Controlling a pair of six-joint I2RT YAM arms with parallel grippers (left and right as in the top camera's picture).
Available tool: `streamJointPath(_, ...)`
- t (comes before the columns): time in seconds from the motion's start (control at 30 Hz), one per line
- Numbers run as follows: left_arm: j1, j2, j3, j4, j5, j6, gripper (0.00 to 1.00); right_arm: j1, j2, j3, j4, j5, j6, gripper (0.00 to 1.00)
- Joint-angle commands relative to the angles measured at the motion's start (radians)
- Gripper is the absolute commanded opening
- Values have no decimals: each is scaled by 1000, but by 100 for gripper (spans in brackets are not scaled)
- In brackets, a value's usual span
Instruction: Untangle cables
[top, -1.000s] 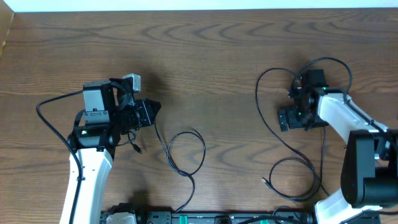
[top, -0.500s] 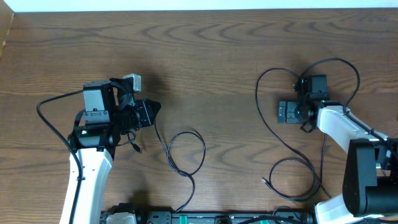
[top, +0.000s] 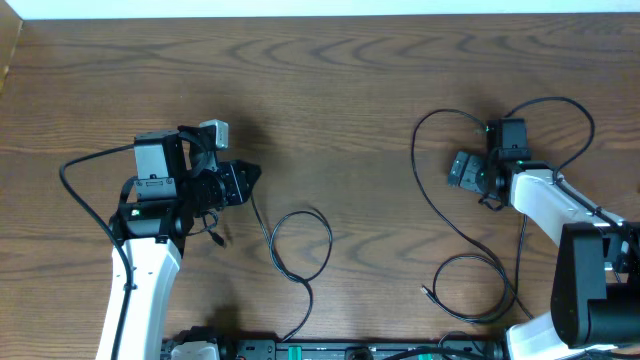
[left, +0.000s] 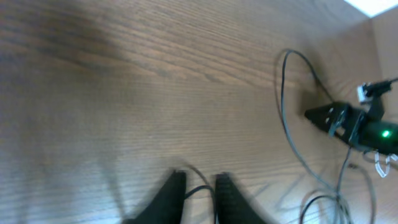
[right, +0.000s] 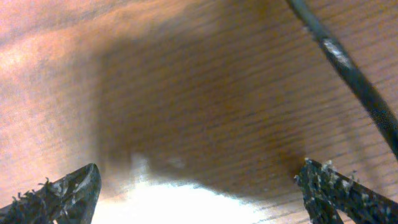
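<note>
Wood table (top: 350, 90) | left gripper (left: 200, 178) barely parted astride black cable (top: 330, 242) running nearward | right gripper (right: 198, 169) spread

Brown wood-grain table (top: 330, 90), white strip (top: 300, 8) beyond

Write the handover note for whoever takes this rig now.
Left gripper: fingers narrowly apart, left cord passing between them, seemingly not clamped.
Right gripper: open, empty, near the right cord.
Done: the two cords lie apart, not touching each other.
Left: each cord has a loop; probably lift the left gripper clear and straighten them.
</note>
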Motion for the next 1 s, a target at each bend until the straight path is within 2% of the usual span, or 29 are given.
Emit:
streamJointPath(0.0,-3,4,13,1,-20,17,37,-3,101,-92,-13,-142,230,99)
streamJointPath(0.2,-3,4,13,-1,-70,17,43,-3,101,-92,16,-35,241,99)
streamJointPath(0.37,-3,4,13,-8,-69,16,44,-3,101,-92,24,133,431,99)
streamJointPath(0.5,-3,4,13,-14,-69,16,45,-3,101,-92,95,166,457,96)
streamJointPath(0.67,-3,4,13,-30,-69,17,45,-3,101,-92,189,164,502,73)
streamJointPath(0.77,-3,4,13,-35,-70,17,45,-3,101,-92,220,139,587,63)
streamJointPath(0.83,-3,4,13,-35,-70,17,45,-3,101,-92,246,119,626,60)
streamJointPath(0.97,-3,4,13,-38,-70,17,45,-3,101,-92,311,94,632,46)
